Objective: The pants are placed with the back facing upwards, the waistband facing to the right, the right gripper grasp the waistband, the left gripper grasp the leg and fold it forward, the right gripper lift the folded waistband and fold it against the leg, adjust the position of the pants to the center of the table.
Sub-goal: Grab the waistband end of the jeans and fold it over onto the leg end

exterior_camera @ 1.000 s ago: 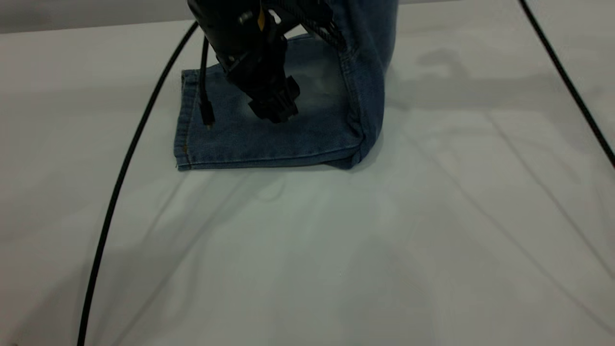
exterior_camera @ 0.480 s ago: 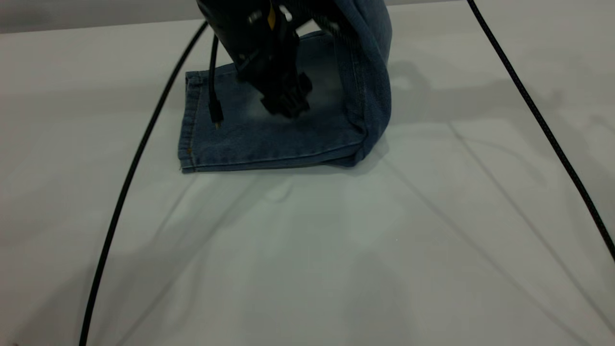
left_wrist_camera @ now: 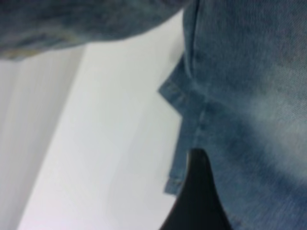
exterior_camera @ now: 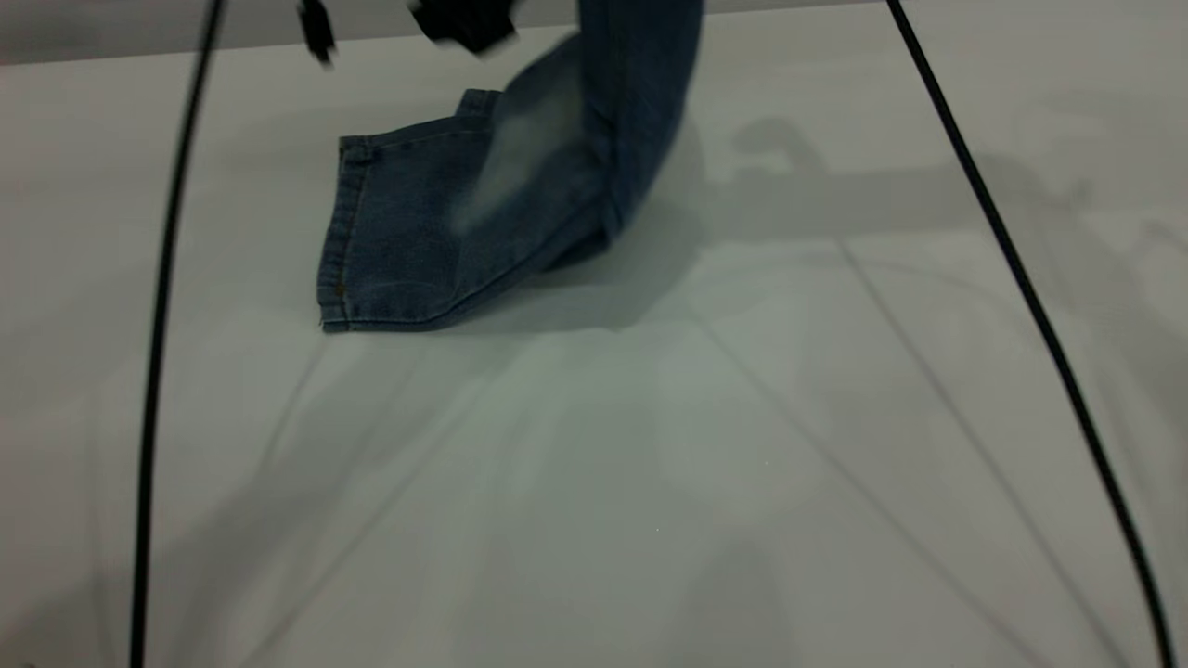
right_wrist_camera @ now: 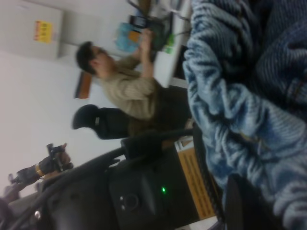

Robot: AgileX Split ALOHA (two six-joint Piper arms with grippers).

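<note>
The blue denim pants (exterior_camera: 418, 232) lie with their leg hems on the white table (exterior_camera: 650, 464) at the back left. The rest of the pants rises steeply and leaves the exterior view's top edge (exterior_camera: 640, 56). My right gripper is above that edge. In the right wrist view, bunched denim at the waistband (right_wrist_camera: 240, 110) is pressed against its dark finger (right_wrist_camera: 242, 203). My left gripper (exterior_camera: 464, 19) hangs blurred at the top edge, above and clear of the flat legs. In the left wrist view one black finger (left_wrist_camera: 199, 191) shows over denim near a hem corner (left_wrist_camera: 175, 93).
Two black cables cross the exterior view, one at the left (exterior_camera: 158, 325) and one at the right (exterior_camera: 1021, 297). The table is smooth in front of the pants. The right wrist view shows the other arm's black body (right_wrist_camera: 144, 196) and a seated person (right_wrist_camera: 129, 88) behind it.
My left gripper has risen off the flat legs to the top edge. The raised part of the pants has swung left and higher, pulling the fold off the table. The left cable shifted left.
</note>
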